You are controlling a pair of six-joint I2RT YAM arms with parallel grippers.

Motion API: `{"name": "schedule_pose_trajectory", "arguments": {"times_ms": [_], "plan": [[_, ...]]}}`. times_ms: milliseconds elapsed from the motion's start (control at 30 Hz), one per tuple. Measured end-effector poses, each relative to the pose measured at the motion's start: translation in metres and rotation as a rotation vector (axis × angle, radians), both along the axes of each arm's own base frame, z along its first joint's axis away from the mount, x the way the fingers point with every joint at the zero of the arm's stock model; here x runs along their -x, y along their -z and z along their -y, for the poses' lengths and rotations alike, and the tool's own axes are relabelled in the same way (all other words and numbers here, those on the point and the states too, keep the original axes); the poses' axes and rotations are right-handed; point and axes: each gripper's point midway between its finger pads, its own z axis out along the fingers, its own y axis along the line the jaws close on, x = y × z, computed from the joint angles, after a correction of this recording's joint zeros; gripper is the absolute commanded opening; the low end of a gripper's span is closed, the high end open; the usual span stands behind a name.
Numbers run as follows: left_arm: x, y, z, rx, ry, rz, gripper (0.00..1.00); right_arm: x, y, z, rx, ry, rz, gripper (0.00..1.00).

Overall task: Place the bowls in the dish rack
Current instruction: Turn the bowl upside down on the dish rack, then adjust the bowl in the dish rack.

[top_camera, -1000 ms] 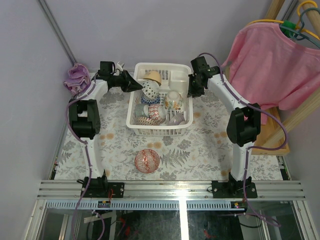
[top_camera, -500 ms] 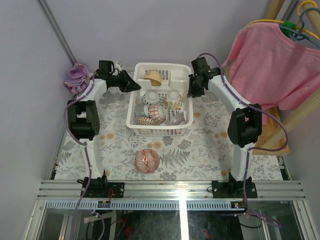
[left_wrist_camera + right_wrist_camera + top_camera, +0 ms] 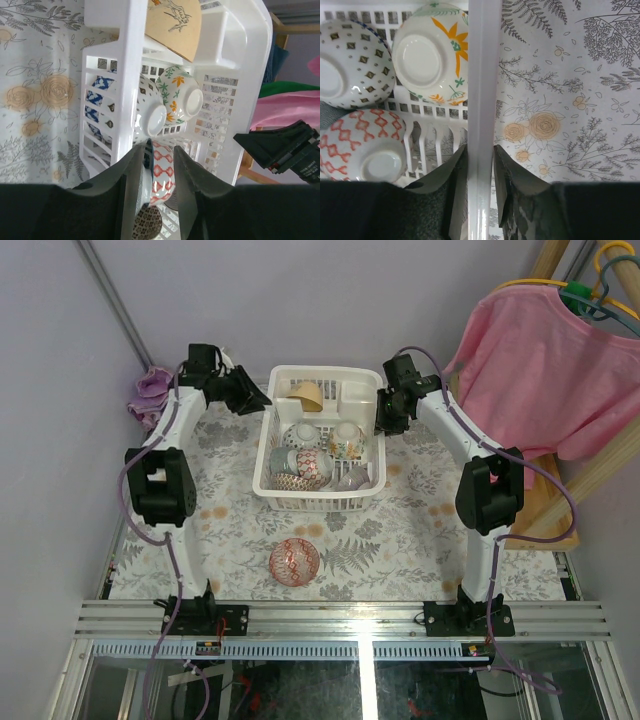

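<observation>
Our left gripper hangs released, jaws parted on nothing, right at the left wall of the dish rack. Inside the rack, a red-lattice bowl lies just past its fingertips, with a diamond-dotted bowl and an orange-flower bowl farther ahead. Our right gripper clamps the rack's right wall. A red bowl sits on the table, much nearer to us than both grippers.

We see our right tool straddling the rack wall, one finger snug against each side. Left of that wall, inside, three bowls show their bases: an orange-flowered bowl, a dotted bowl and a red-latticed bowl. Right of the wall lies the leaf-printed table.
</observation>
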Motion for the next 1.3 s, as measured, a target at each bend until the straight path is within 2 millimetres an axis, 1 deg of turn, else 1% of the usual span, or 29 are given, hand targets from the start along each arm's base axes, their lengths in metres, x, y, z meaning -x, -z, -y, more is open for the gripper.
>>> {"name": "schedule_pose_trajectory", "arguments": {"times_ms": [100, 200, 300, 367, 467, 533, 600, 667, 733, 867, 933, 1033, 1100, 1133, 1200, 1300], "plan": [[0.01, -0.018, 0.001, -0.036, -0.016, 0.015, 0.34, 0.004, 0.001, 0.0, 0.001, -0.004, -0.017, 0.52], [0.021, -0.04, 0.008, -0.062, -0.011, 0.048, 0.35, 0.008, 0.002, 0.0, -0.002, -0.013, -0.033, 0.63], [0.039, -0.062, 0.029, -0.084, 0.024, 0.082, 0.37, 0.011, 0.003, 0.0, -0.002, -0.014, -0.045, 0.69], [0.051, -0.073, 0.044, -0.093, 0.054, 0.098, 0.38, 0.011, 0.001, 0.0, -0.001, -0.014, -0.045, 0.73], [0.074, -0.085, 0.067, -0.111, 0.105, 0.107, 0.4, 0.011, -0.003, 0.0, -0.002, -0.015, -0.04, 0.75], [0.089, -0.09, 0.079, -0.125, 0.134, 0.107, 0.4, 0.015, -0.008, 0.002, -0.002, -0.015, -0.039, 0.76], [0.102, -0.094, 0.085, -0.141, 0.155, 0.104, 0.41, 0.018, -0.018, 0.003, -0.007, -0.015, -0.026, 0.77], [0.116, -0.096, 0.088, -0.156, 0.169, 0.098, 0.42, 0.021, -0.033, 0.004, -0.017, -0.015, 0.001, 0.78], [0.132, -0.097, 0.09, -0.168, 0.181, 0.089, 0.43, 0.026, -0.051, 0.006, -0.029, -0.015, 0.035, 0.78], [0.162, -0.096, 0.094, -0.18, 0.212, 0.07, 0.43, 0.043, -0.09, 0.012, -0.058, -0.017, 0.104, 0.77], [0.173, -0.094, 0.096, -0.186, 0.229, 0.061, 0.44, 0.05, -0.102, 0.013, -0.072, -0.022, 0.123, 0.75], [0.185, -0.089, 0.102, -0.198, 0.262, 0.043, 0.45, 0.063, -0.107, 0.015, -0.092, -0.031, 0.118, 0.72], [0.19, -0.088, 0.108, -0.21, 0.293, 0.039, 0.45, 0.073, -0.103, 0.016, -0.098, -0.037, 0.097, 0.7], [0.191, -0.088, 0.113, -0.217, 0.313, 0.039, 0.46, 0.082, -0.098, 0.017, -0.1, -0.039, 0.076, 0.69], [0.189, -0.09, 0.125, -0.223, 0.351, 0.05, 0.46, 0.09, -0.094, 0.018, -0.104, -0.043, 0.056, 0.69], [0.18, -0.089, 0.147, -0.227, 0.401, 0.065, 0.46, 0.101, -0.091, 0.02, -0.109, -0.046, 0.032, 0.69]]}}
